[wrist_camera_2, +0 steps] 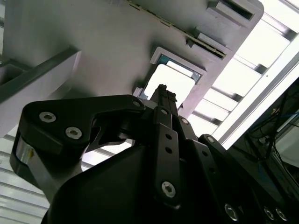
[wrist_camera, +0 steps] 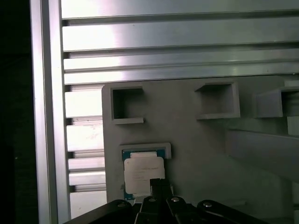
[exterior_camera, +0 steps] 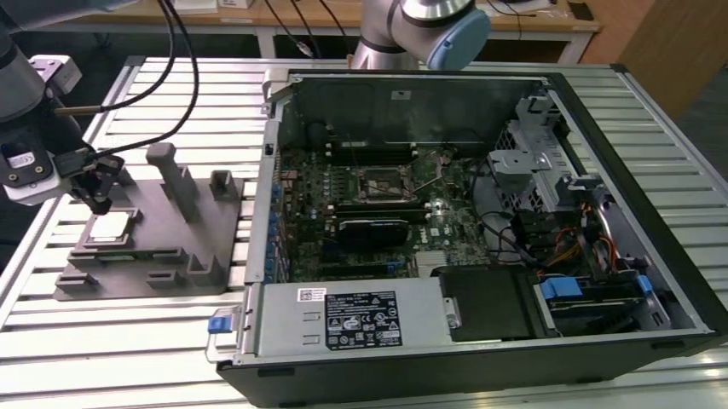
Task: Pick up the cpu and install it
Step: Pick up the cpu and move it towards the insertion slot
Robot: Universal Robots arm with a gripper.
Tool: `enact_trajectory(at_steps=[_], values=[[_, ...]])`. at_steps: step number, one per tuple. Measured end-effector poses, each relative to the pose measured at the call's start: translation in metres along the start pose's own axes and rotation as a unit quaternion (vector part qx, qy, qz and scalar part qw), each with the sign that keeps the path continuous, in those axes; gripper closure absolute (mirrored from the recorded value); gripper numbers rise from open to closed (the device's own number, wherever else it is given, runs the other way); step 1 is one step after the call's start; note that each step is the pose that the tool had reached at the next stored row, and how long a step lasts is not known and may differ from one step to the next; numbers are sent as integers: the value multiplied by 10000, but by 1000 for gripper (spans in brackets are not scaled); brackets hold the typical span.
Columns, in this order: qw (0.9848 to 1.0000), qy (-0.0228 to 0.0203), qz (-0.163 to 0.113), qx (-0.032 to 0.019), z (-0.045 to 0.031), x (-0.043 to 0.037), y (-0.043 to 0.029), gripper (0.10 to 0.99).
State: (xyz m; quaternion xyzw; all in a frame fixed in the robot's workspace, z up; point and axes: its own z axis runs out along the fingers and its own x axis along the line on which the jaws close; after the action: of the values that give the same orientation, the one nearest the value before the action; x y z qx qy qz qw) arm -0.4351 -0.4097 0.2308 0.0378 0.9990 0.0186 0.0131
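The slatted metal bench [exterior_camera: 170, 77] carried the open computer case [exterior_camera: 683, 281] on the exterior view's right and a grey fixture block [exterior_camera: 148, 256] on its left. Over that block hung the gripper [exterior_camera: 101, 203], its fingers pressed together and holding nothing. The cpu [exterior_camera: 111, 226] lay flat in the block's square recess, just below the fingertips.
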Motion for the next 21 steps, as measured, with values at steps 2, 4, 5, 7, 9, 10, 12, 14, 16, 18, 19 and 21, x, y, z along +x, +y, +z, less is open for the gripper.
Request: enact_trajectory(at_steps=[2, 4, 5, 7, 9, 10, 12, 14, 16, 18, 19, 21], values=[[10000, 0, 0, 0, 29, 5, -11, 980], [10000, 0, 1, 0, 58, 9, -17, 980], [10000, 0, 0, 0, 73, 11, -19, 980], [10000, 0, -1, 0, 101, 18, -21, 980], [10000, 1, 0, 1, 130, 29, -23, 980], [10000, 1, 0, 1, 144, 37, -23, 980], [10000, 0, 0, 0, 171, 53, -25, 980], [10000, 0, 0, 0, 199, 66, -27, 980], [10000, 0, 0, 0, 225, 76, -26, 980], [10000, 0, 0, 0, 249, 84, -21, 980], [10000, 0, 0, 0, 261, 88, -17, 980], [10000, 0, 0, 0, 278, 94, -11, 980]])
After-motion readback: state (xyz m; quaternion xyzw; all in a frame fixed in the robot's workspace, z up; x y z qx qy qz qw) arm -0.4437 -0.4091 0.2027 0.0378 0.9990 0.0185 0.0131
